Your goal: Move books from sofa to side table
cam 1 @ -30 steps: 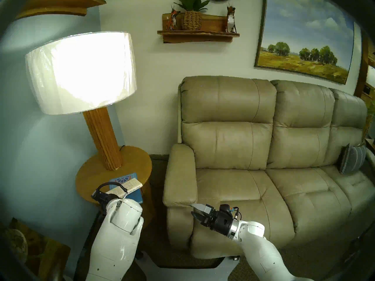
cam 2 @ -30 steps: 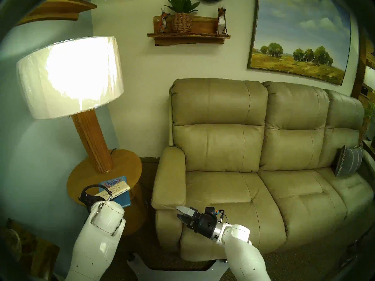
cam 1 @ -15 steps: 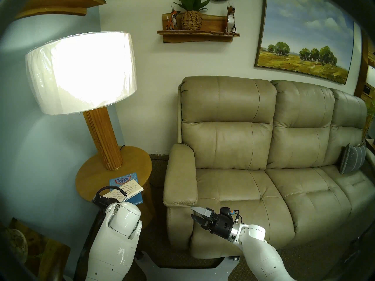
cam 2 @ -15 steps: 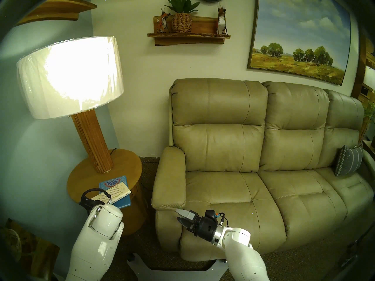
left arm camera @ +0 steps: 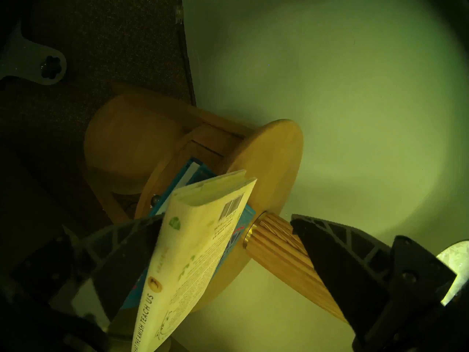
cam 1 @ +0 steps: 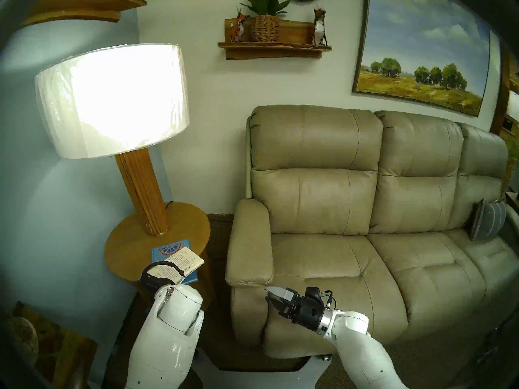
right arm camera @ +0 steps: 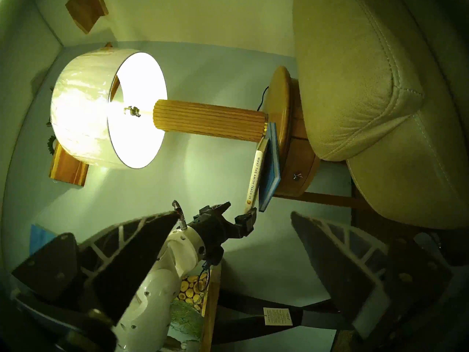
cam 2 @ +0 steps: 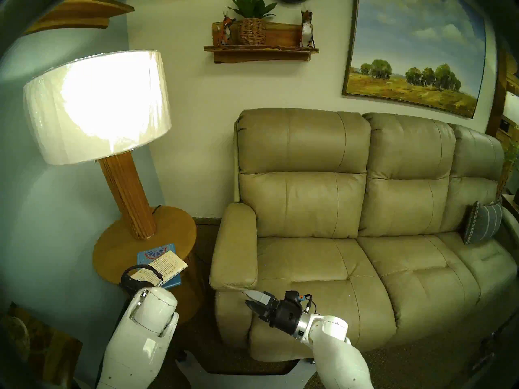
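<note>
1. Cream paperback [cam 1: 184,263]: it lay across the blue hardcover [cam 1: 168,248] on the side table [cam 1: 126,248]. Its far end rested on the hardcover and its near end was propped up, so it sat tilted.
2. Change noted: against the head views from a second before, the left arm had shifted towards the sofa [cam 1: 323,256]. The paperback's far end had swung with it and now reached out over the hardcover's sofa-side edge.
3. Left gripper [left arm camera: 225,218]: its fingers were spread wide. One finger [left arm camera: 127,247] touched the paperback's near end; the other stood well apart, in front of the lamp [cam 1: 143,192] post. I judged this a prop, not a clamp.
4. Right gripper [cam 1: 266,293]: fingers apart, nothing between them, hanging at the sofa's front just below its arm.
5. Sofa cushions: I saw no book left on them.
6. Judgement: both books were on the table, so the task was nearly done. What remained was to draw the left finger clear and let the paperback settle flat.
7. Risk: the hardcover overhung the table's near edge, and a dragging withdrawal might pull the paperback off.
</note>
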